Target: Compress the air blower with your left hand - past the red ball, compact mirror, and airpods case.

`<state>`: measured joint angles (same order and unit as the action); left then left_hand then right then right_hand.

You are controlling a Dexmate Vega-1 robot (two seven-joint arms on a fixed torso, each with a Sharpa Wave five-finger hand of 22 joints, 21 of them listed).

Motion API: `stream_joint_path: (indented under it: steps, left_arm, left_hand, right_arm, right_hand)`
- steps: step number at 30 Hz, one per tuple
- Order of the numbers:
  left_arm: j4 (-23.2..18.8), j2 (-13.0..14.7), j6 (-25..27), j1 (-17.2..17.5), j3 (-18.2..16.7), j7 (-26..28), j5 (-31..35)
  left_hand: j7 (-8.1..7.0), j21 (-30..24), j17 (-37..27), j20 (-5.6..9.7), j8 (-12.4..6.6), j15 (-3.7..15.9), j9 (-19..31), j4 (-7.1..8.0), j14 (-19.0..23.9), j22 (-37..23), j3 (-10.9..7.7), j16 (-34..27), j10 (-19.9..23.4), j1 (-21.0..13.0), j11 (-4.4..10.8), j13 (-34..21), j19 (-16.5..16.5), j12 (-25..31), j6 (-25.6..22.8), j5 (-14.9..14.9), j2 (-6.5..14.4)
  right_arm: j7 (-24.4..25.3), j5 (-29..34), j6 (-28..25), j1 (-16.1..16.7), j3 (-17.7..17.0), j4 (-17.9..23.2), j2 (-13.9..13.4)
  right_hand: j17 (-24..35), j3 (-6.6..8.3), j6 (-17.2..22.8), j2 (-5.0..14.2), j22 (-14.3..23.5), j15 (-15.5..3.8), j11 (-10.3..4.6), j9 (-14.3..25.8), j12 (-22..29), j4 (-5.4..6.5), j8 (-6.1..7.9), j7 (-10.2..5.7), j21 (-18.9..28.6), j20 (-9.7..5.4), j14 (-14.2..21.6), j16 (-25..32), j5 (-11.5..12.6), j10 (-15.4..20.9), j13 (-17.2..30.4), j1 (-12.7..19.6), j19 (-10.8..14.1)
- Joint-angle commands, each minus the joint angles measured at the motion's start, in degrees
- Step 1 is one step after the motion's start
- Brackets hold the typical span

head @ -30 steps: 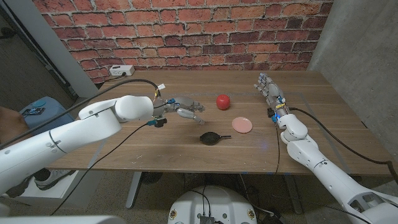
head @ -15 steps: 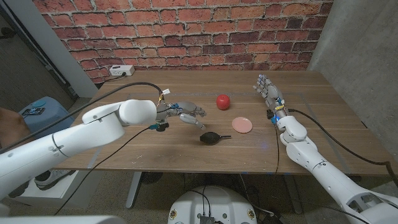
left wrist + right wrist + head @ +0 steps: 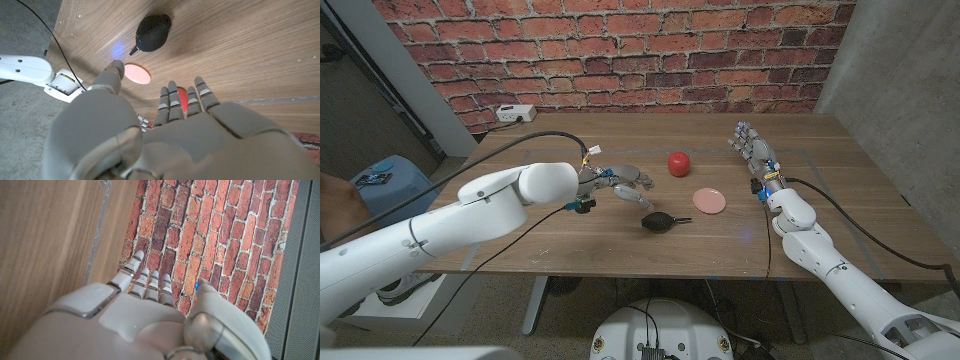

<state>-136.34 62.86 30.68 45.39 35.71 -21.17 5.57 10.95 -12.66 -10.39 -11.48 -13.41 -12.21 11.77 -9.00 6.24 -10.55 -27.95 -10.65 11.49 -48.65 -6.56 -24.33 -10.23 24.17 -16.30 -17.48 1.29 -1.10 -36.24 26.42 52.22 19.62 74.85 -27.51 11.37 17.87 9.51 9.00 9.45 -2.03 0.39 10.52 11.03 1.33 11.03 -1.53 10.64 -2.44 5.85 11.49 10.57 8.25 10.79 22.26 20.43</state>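
The air blower (image 3: 656, 222) lies on the wooden worktop (image 3: 570, 235), near the front edge, with its thin nozzle pointing toward the pink compact mirror (image 3: 709, 201). The red ball (image 3: 678, 163) sits farther back, well apart from both. The left robot hand (image 3: 620, 184) hangs above the worktop, just behind and to the left of the blower, with its fingers spread and nothing inside; it does not touch the blower. The right robot hand (image 3: 752, 150) stands at the right side of the worktop with fingers straight and apart, also holding nothing.

I judge the blower to be a light, soft rubber bulb that gives way easily under pressure and springs back. Because it is round and light, it may roll or slide if pushed from one side only. The best place to take hold is the wide round body, with the thumb on one side and the fingers on the other, not the narrow nozzle.

An airpods case I cannot find in any view. In the left wrist view the ball is partly covered by the fingers (image 3: 170, 102)
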Motion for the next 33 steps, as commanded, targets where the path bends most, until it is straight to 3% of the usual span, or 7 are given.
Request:
stream_joint_path:
  steps: [1, 33]
  left_arm:
    - [-3.5, -1.4, 4.6, -2.8, 4.0, -2.6, 6.8]
    - [-5.6, -7.7, 17.1, -9.9, 16.4, -15.1, 26.1]
  left_hand:
    - [0.09, 0.1, -0.2, -0.55, -0.43, -0.48, 0.2, 0.17, 0.0, -0.2, 0.49, -0.2, 0.9, -0.5, -0.18, -0.3, -0.1, 0.5, -1.0, -0.6, -0.3]
    - [1.01, -0.1, -0.4, -0.64, -0.34, -0.48, 0.3, 0.43, 3.0, -0.3, 1.97, -0.9, 2.2, 0.2, -2.52, -1.1, -1.0, 1.6, -2.7, -0.7, -0.4]
  right_arm:
    - [-0.7, -0.8, 0.6, 0.6, -0.2, -0.2, 0.2]
    - [-4.5, -2.4, 3.3, 0.3, -0.4, -3.7, 1.1]
  right_hand:
    - [0.3, 0.13, 0.0, -0.29, 0.2, -1.82, 0.24, 0.3, 0.1, -0.36, 0.03, 0.32, 0.2, -3.19, -0.1, 0.3, -0.2, 0.0, 0.3, 0.2, 0.0]
    - [0.1, 0.08, 0.1, -0.76, 0.2, -1.74, 0.51, 0.3, 0.1, -1.74, 0.06, 0.57, 0.2, -3.07, -0.2, 0.3, -0.2, -0.3, 0.3, 0.8, -0.1]
